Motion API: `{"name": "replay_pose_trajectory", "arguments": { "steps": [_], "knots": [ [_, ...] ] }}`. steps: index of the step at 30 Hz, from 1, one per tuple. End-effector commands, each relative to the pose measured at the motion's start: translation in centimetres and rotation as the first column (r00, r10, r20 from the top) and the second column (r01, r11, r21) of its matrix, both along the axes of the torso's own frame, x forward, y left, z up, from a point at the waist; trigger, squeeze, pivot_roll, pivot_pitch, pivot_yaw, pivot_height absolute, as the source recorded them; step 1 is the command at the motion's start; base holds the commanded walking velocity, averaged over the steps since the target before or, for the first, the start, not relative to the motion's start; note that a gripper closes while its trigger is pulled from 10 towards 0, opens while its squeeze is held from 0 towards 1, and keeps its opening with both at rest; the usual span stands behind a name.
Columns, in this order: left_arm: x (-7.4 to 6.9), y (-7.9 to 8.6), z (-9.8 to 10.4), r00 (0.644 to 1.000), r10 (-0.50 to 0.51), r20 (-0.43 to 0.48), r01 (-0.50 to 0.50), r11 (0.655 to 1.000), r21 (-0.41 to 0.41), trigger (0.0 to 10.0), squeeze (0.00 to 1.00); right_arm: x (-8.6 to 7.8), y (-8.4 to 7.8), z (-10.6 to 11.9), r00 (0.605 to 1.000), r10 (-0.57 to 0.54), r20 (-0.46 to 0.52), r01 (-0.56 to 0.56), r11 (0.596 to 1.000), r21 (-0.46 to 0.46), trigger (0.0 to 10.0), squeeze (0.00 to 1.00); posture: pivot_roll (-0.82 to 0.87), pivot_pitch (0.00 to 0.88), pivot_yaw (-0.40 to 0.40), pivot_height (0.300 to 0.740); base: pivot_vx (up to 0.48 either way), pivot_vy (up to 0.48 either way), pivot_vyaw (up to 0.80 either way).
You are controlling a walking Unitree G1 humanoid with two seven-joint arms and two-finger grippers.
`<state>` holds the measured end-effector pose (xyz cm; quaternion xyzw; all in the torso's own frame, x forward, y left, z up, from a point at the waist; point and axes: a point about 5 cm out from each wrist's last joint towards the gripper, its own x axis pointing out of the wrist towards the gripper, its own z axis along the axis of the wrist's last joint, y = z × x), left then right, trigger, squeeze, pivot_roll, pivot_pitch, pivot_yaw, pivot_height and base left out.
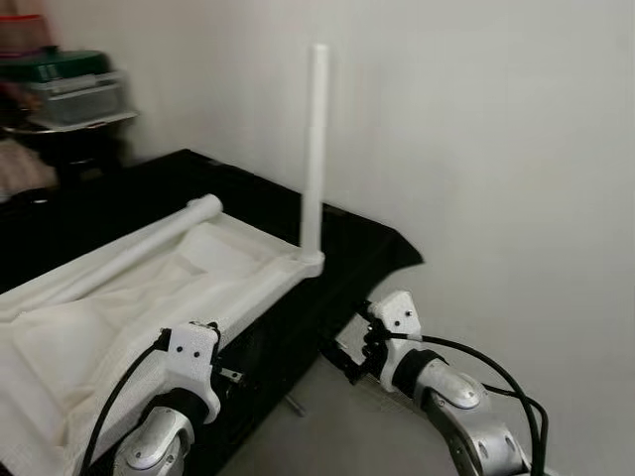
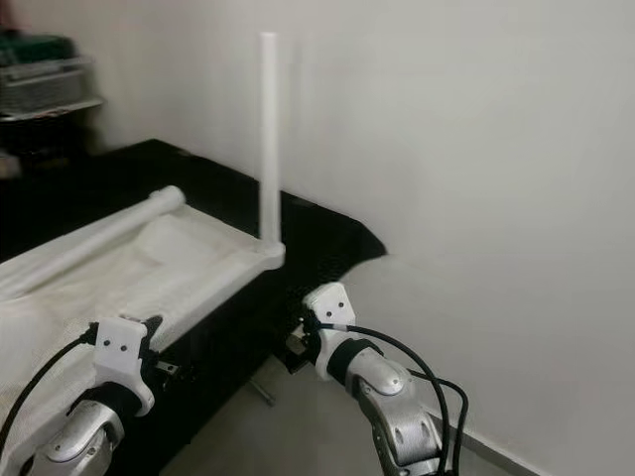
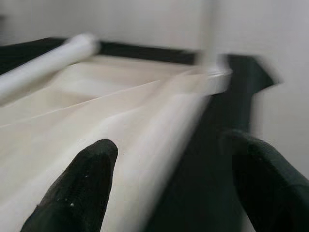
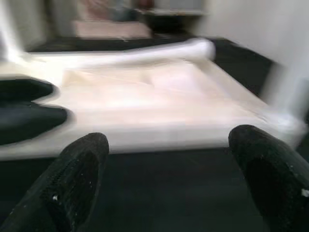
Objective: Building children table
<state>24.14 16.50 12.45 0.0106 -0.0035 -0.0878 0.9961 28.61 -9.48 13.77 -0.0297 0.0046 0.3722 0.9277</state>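
Observation:
A white table top (image 1: 119, 307) lies upside down on a black surface (image 1: 357, 248). One white leg (image 1: 316, 149) stands upright at its near right corner. A second white leg (image 1: 149, 243) lies flat along its far edge. My left gripper (image 3: 178, 188) is open, with the table top's near rim running between its fingers without touching them. My right gripper (image 4: 178, 179) is open and empty, raised at the near edge of the black surface and facing the table top's side. The right wrist view is blurred.
A white wall (image 1: 496, 149) runs close behind and to the right of the upright leg. Stacked containers (image 1: 69, 89) stand at the far left. Bare floor (image 1: 337, 436) lies between my two arms.

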Motion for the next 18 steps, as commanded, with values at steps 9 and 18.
{"name": "replay_pose_trajectory", "arguments": {
  "steps": [9,18],
  "knots": [
    [-0.29,-1.11,0.37,0.996,-0.081,0.023,0.080,0.996,0.028,10.0,0.00,-0.17,-1.04,-0.21,1.000,0.013,-0.012,-0.013,1.000,-0.010,10.0,0.00,-0.03,0.000,-0.047,0.740,0.067,-0.046,0.80],
    [-0.09,-1.20,0.18,0.997,-0.078,0.009,0.077,0.996,0.036,10.0,0.00,-0.25,-0.98,-0.23,0.999,0.039,-0.006,-0.039,0.999,-0.023,10.0,0.00,-0.03,0.000,-0.049,0.740,0.000,-0.330,0.80]
  ]
}}
